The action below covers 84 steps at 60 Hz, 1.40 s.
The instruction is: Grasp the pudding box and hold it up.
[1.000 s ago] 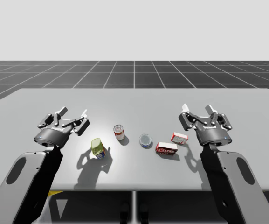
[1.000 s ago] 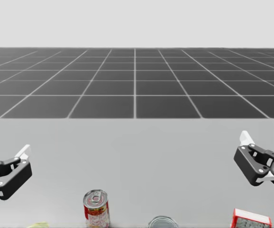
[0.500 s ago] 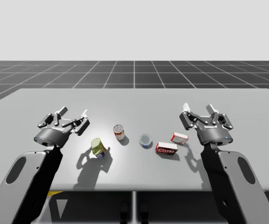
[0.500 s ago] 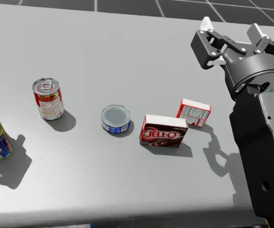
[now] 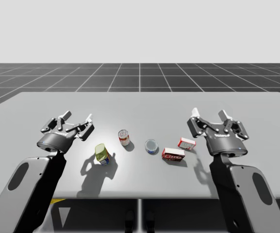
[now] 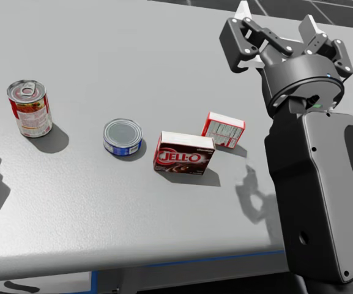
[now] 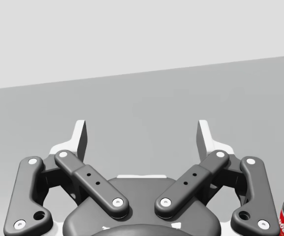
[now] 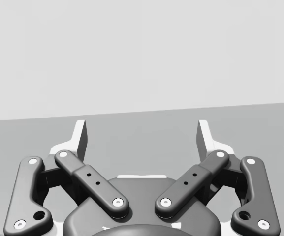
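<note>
Head: it's been turned down and over to the right. The horizon was looked at a second ago, and now the desk (image 6: 164,37) is taken in, so that whole-picture shift is camera, not stuff moving.
Pudding box: the pudding box (image 6: 184,157) is found lying on the desk, front face toward the robot, between the flat blue can (image 6: 122,136) and the right arm. Not budged.
Neighbours: a small red-and-white box (image 6: 223,130) is parked just beside its far right corner; whether they touch can't be told. A red can (image 6: 30,108) is left well off to the side.
Right pincer: the right pincer (image 6: 276,27) has been nudged a bit outward and toward the robot in the high view. Fingers spread wide, nothing gripped, held above the desk past the small box.
Left pincer: the left pincer (image 5: 76,119) hasn't been moved. Also spread wide, nothing gripped, near the green-topped can (image 5: 101,153).
Meaning: the target's been brought into sight, but no grasp has been started. Probably the right arm gets used, and the small box may get bumped on the way down.
</note>
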Each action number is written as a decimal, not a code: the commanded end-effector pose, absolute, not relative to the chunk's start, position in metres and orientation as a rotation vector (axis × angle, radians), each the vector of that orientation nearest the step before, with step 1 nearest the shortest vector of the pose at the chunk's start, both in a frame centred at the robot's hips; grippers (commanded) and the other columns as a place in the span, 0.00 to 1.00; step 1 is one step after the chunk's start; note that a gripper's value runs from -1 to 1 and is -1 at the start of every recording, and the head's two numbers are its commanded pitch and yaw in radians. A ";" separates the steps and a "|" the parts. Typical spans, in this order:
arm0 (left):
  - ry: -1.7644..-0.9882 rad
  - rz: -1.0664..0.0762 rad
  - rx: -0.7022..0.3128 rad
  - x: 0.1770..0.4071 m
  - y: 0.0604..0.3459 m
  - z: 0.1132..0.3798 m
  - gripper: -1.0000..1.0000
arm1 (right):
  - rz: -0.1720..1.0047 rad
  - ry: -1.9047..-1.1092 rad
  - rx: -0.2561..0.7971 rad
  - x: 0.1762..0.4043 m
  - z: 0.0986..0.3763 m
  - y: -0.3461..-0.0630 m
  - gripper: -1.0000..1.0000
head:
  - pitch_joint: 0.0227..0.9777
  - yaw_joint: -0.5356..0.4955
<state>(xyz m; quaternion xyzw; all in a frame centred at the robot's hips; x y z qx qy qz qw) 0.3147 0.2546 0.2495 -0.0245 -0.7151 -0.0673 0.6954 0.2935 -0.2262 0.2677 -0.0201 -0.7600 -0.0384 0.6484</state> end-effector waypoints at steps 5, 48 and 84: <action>-1.594 -0.148 -0.062 0.315 0.255 0.250 0.00 | -0.052 -1.730 -0.079 0.249 0.272 -0.206 0.00 | 0.90 0.27; -1.585 -0.153 -0.057 0.315 0.255 0.248 0.00 | -0.091 -1.596 -0.006 0.163 0.197 -0.156 0.00 | 0.89 0.27; -1.587 -0.142 -0.046 0.315 0.257 0.249 0.00 | -0.083 -1.509 -0.105 0.182 0.142 -0.119 0.00 | 0.89 0.27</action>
